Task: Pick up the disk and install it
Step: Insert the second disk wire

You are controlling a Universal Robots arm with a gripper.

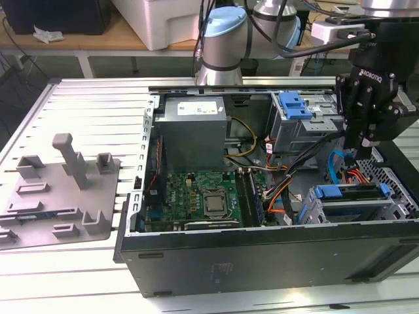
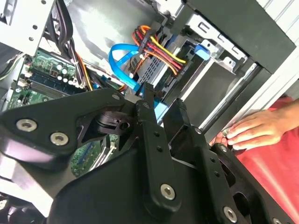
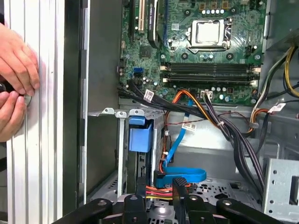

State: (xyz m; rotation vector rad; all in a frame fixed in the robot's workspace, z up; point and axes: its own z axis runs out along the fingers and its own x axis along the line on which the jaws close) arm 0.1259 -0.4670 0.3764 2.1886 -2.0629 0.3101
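The disk (image 1: pixel 350 199) sits in the drive cage (image 1: pixel 314 212) at the computer case's (image 1: pixel 262 261) front corner, on the exterior view's right. You see it edge-on, standing on its side, its long axis running along the case's front wall and its blue carrier edge up. Your tool (image 1: pixel 364 145) hangs just above it over the blue cable (image 1: pixel 335 163), fingers (image 2: pixel 149 126) drawn narrow, holding nothing. A person's hand (image 2: pixel 254 130) rests on the table (image 1: pixel 85 98) beside the case.
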